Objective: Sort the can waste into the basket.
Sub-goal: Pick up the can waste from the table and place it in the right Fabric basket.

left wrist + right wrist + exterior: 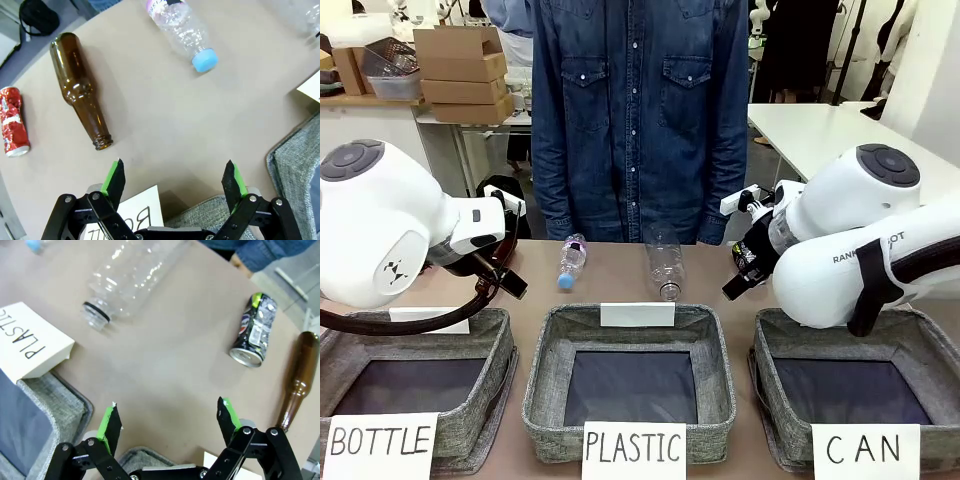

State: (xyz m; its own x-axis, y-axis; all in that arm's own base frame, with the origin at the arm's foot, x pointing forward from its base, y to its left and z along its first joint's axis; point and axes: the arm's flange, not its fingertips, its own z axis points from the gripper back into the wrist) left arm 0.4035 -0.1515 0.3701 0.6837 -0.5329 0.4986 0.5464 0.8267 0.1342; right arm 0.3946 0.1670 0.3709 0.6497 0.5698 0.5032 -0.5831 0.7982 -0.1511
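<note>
Plainly, dented red can [14, 121] and black can [254, 330] lie flat; end effectors [174, 166] [167, 405] gape, empty.

Front cam across table [615, 268]; wrist cams close over it.

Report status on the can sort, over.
Left gripper, right gripper open, empty. Red can and black can both lying on table, ungripped. No can seen in CAN basket. Brown bottle beside red can, second brown bottle beside black can, neither touching.
</note>
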